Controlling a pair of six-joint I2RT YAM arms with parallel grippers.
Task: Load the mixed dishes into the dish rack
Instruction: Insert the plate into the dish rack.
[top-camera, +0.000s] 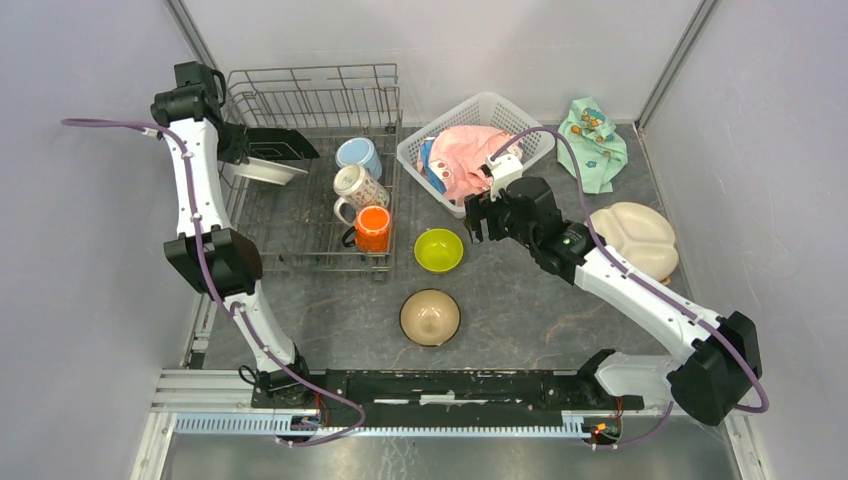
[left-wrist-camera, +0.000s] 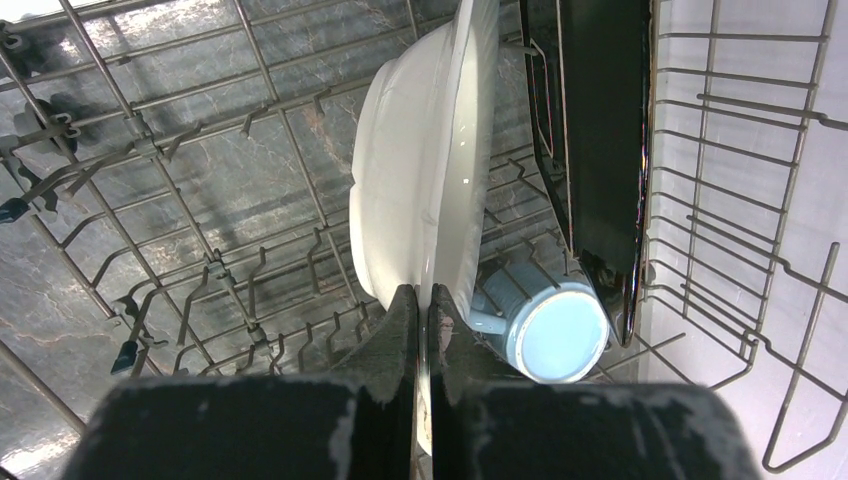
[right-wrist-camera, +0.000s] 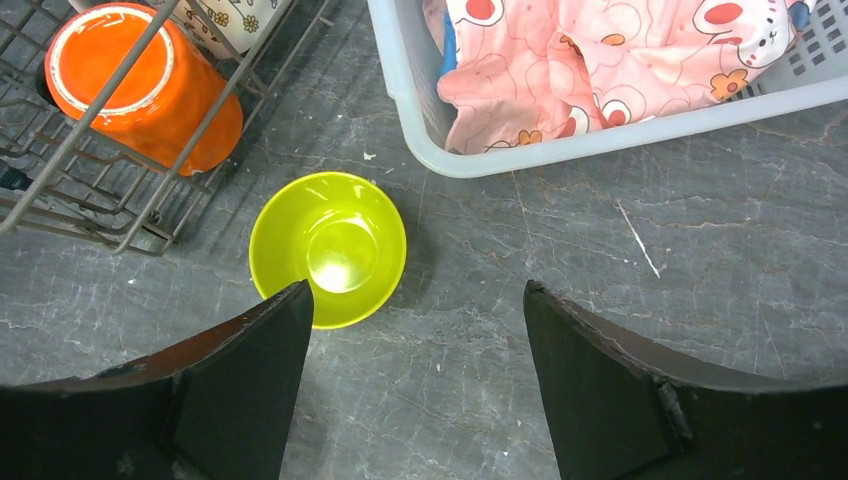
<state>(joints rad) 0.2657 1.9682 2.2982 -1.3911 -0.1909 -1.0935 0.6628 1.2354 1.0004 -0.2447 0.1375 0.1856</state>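
Plate (left-wrist-camera: 420, 180), glossy white, pinched by left end effector (left-wrist-camera: 422, 302); right end effector (right-wrist-camera: 415, 292) spread.

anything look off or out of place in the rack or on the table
Nothing spilled or broken. The orange mug and the white patterned mug lie tipped over rather than upright in the grey wire dish rack. The left gripper holds a white plate there.
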